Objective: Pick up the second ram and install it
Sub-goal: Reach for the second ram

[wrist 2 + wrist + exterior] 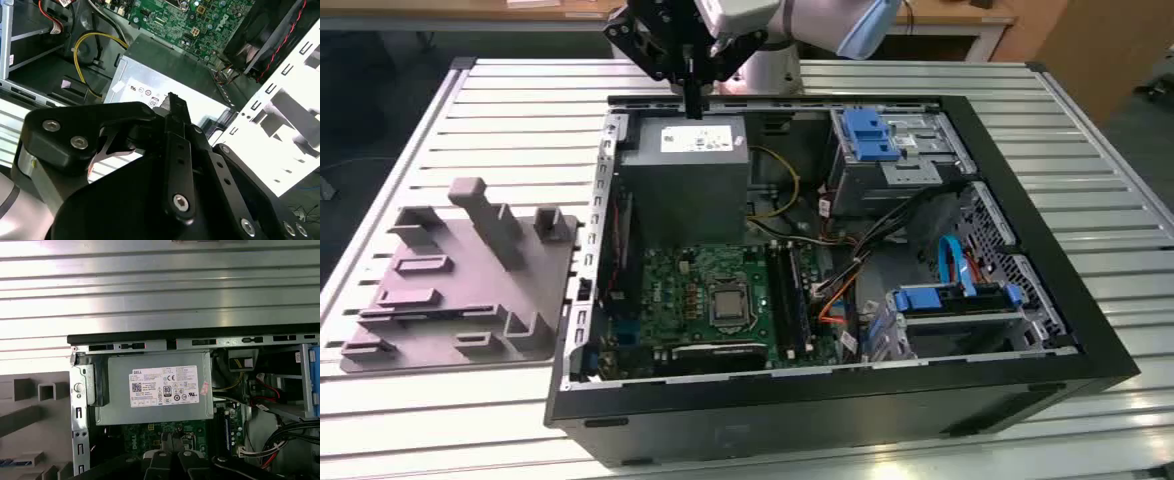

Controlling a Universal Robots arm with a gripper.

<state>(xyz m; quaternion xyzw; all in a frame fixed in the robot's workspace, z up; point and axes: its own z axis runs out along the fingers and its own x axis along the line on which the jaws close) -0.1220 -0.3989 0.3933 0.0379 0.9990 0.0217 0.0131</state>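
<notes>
My gripper (695,104) hangs over the back edge of the open computer case (1067,300), just above the grey power supply (683,170). Its fingers are pressed together with nothing visible between them, as both wrist views also show (177,106) (172,440). The long black memory slots (789,292) lie on the green motherboard (707,290), well forward of the gripper. I cannot pick out the second ram for certain. A thin bluish strip (15,460) lies on the grey tray (30,415) in the first wrist view.
The grey plastic tray (454,290) with upright blocks stands on the slatted table (520,110) at the exterior view's left of the case. Blue drive brackets (867,135) and loose cables (907,230) fill the case's right half.
</notes>
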